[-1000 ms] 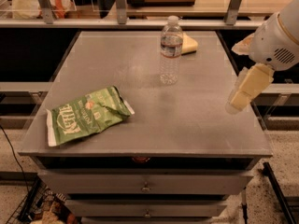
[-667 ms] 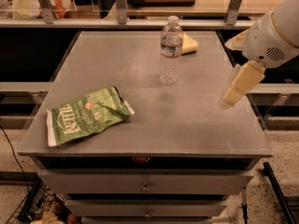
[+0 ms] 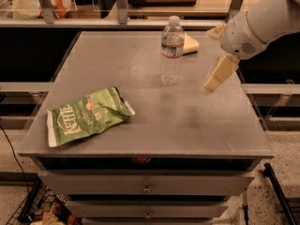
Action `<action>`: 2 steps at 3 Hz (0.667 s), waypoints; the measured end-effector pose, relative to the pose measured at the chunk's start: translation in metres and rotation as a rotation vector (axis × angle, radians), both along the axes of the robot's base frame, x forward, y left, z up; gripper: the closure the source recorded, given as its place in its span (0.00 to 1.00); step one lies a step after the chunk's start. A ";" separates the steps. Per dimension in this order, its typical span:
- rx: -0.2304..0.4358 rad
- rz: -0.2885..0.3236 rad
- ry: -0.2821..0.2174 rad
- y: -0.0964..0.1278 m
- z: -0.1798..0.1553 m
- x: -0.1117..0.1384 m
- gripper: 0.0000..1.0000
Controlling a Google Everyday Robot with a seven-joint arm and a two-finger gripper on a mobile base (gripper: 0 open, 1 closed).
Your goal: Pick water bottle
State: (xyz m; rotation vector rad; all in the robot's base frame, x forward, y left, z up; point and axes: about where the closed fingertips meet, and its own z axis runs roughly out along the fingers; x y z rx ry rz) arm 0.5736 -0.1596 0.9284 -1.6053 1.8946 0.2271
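Observation:
The water bottle (image 3: 171, 50) stands upright at the back middle of the grey table (image 3: 187, 121). It is clear and ribbed, with a white cap and a dark label band. My gripper (image 3: 219, 74) hangs from the white arm at the right, over the table's right side. It is level with the bottle and a short way to its right, apart from it. It holds nothing that I can see.
A green Kettle chip bag (image 3: 86, 116) lies at the front left of the table. A yellow sponge-like object (image 3: 190, 43) lies just behind the bottle. Drawers (image 3: 146, 187) sit under the table front. Shelving with rails runs along the back.
My arm and gripper have moved left and away toward the bottle's level. The bottle and the chip bag have not moved.

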 end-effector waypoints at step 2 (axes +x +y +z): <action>0.052 0.054 0.002 0.009 -0.029 0.056 0.00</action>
